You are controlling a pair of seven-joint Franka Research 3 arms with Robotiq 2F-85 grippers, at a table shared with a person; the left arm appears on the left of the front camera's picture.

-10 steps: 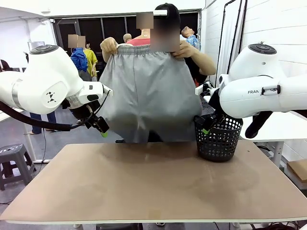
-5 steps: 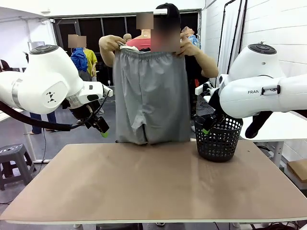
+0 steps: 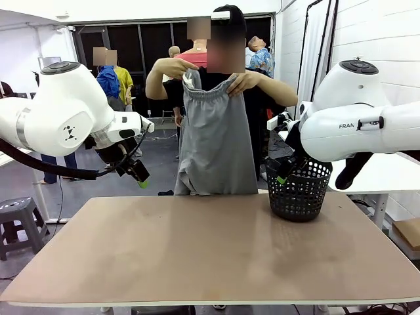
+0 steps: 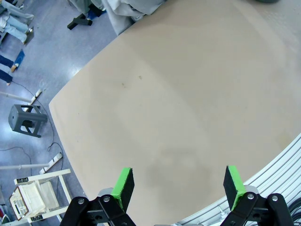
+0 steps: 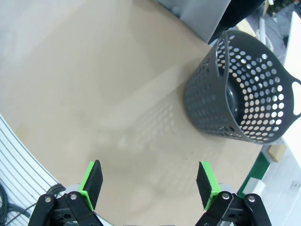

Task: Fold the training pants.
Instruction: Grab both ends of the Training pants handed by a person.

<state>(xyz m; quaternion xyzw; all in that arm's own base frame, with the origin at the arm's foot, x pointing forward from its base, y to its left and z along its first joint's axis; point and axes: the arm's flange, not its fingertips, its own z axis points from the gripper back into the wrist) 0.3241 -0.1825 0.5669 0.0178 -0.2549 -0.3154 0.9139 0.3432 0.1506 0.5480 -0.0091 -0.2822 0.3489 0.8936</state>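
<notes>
Training pants (image 3: 216, 141), grey jersey, hang doubled; left tool (image 4: 178, 181) and right tool (image 5: 149, 178) gape.

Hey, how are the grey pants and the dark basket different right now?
The training pants are light grey, soft cloth; the mesh basket is dark, stiff and full of holes. The training pants hang from a person's hands, held by the waistband; the mesh basket stands upright on the table. The training pants look the taller of the two in the front view. Both are at the table's far side.
</notes>
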